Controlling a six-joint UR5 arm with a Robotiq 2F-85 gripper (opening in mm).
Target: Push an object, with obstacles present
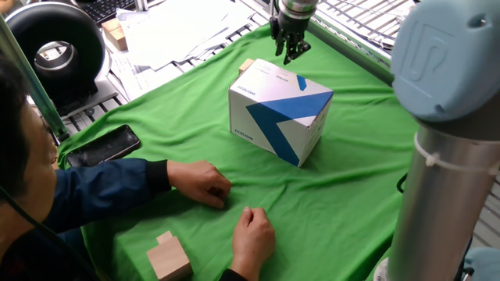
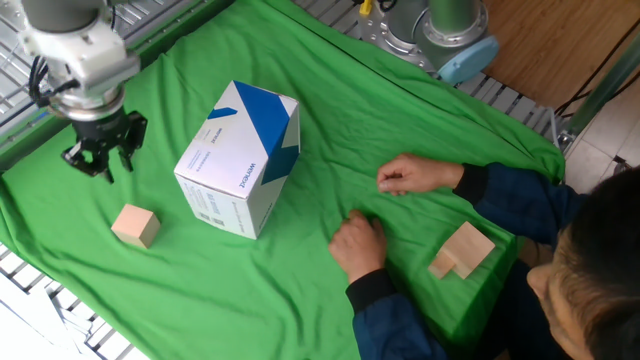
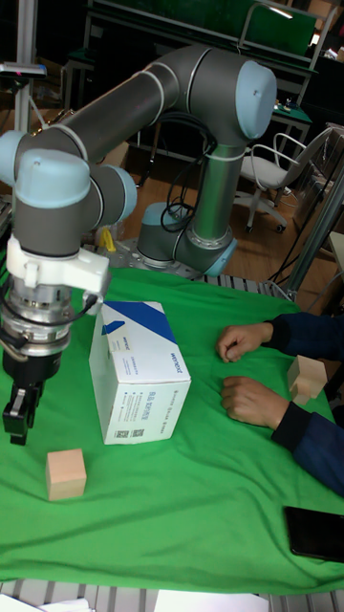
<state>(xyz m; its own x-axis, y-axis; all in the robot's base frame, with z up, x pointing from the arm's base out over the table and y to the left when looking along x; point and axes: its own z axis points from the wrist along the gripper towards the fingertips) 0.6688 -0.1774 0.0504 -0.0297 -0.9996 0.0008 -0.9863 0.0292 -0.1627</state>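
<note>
In one fixed view, your cube (image 1: 247,65) is a pale sliver peeking out behind the box (image 1: 280,111). The other fixed view shows it whole: plain light wood, left of the box, below the empty, slightly spread claw (image 2: 96,160). In the tall view, it sits near the table's (image 3: 220,516) front edge.

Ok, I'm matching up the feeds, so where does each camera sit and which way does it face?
One fixed view: high beside the seated person, facing the gripper past the white box; the arm's blue joint cap fills the right edge.
The other fixed view: high on the opposite side, facing the person; gripper, small wood cube and base show.
Tall fixed view: high at the table edge, facing the arm's base; whole arm shows.
All share the box.
</note>
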